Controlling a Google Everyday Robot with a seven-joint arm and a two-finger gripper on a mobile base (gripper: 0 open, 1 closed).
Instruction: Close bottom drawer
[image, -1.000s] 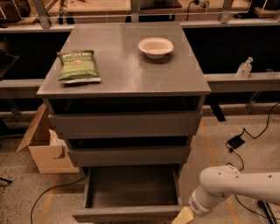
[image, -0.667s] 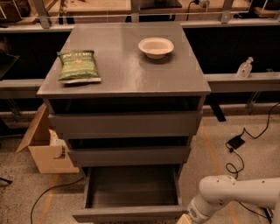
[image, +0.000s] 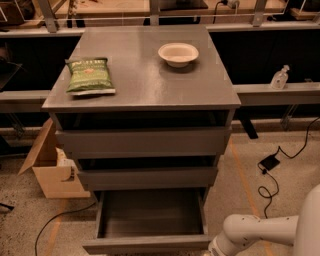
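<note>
The bottom drawer (image: 147, 244) of the grey cabinet is pulled far out; its slim dark-grey front panel lies along the lower edge of the camera view and its inside is empty. The two drawers above it stand slightly ajar. My white arm (image: 260, 232) comes in from the lower right. The gripper (image: 209, 252) is at the bottom edge, just past the drawer front's right end, mostly cut off by the frame.
A green snack bag (image: 89, 76) and a white bowl (image: 178, 53) sit on the cabinet top (image: 140, 80). An open cardboard box (image: 50, 167) stands at the left. Cables and a black adapter (image: 270, 162) lie on the floor at the right. A sanitizer bottle (image: 280, 77) is on the right ledge.
My arm and gripper have dropped lower and slightly left, so the gripper now sits almost out of frame. The drawer has not visibly moved.
</note>
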